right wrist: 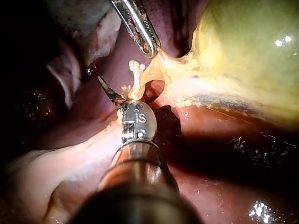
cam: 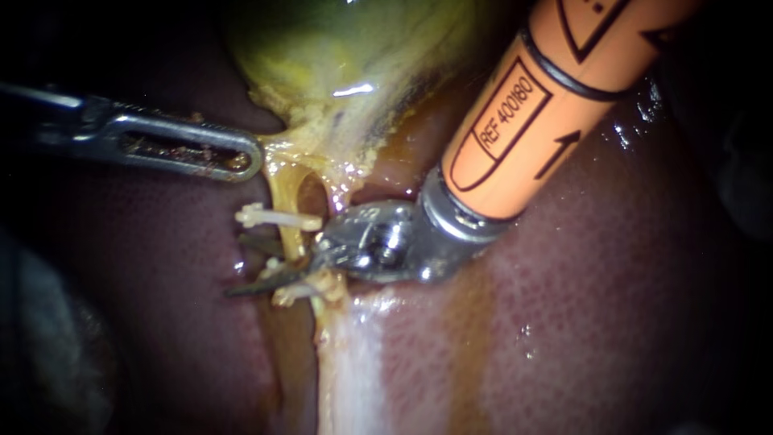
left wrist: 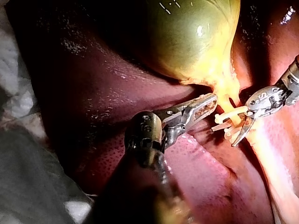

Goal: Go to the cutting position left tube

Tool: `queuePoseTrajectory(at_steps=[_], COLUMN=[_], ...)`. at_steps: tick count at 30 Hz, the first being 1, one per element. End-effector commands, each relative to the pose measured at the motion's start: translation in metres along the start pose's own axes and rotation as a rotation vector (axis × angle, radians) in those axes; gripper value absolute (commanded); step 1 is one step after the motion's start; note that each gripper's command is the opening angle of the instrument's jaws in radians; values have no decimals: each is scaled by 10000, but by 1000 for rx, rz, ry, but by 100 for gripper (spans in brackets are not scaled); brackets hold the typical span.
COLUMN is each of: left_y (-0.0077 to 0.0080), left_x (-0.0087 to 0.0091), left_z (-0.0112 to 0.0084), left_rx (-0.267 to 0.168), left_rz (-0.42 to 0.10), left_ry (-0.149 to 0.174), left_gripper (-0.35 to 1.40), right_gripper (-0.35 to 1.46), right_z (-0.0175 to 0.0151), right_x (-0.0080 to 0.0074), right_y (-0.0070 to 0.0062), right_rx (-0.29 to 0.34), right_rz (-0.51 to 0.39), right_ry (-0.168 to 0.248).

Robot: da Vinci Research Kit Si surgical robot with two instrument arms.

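Left instrument [cam: 245, 157]: it comes in from the left. Its jaws lie together, and we judge that they pinch the yellow edge of the gallbladder neck [cam: 278, 149] and hold it taut.
Gallbladder [cam: 322, 48]: green-yellow, lying on the liver [cam: 604, 282] above the tubes.
Clips: an upper clip [cam: 278, 217] crosses the left tube [cam: 291, 242], and a lower clip [cam: 294, 292] sits further down it.
Tube: the left tube runs down from the neck, with a bare stretch between the two clips. It looks whole to us.
Right instrument [cam: 262, 262]: its orange shaft comes in from the upper right. Its dark blades are spread and reach across that bare stretch. They seem to have the tube between them, but they are not closed on it.
Done: we judge the approach all but finished, since the blades are at the tube between the clips.
Left: we have yet to confirm that the tube sits fully between the blades and clear of both clips. Nothing is cut.
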Motion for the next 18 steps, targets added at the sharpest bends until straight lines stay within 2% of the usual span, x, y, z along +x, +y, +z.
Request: queuePoseTrajectory(at_steps=[1, 6, 18], left_y=[0, 0, 0], left_x=[0, 0, 0], left_z=[0, 0, 0], left_rx=[1, 1, 1], left_rz=[0, 0, -1], left_ry=[0, 0, 0], left_gripper=[-35, -35, -35], right_gripper=[140, 140, 140], right_z=[1, 3, 7], right_x=[0, 2, 6], right_y=[0, 4, 4], right_rx=[-7, -6, 25], right_rz=[3, 16, 54], right_ry=[9, 22, 83])
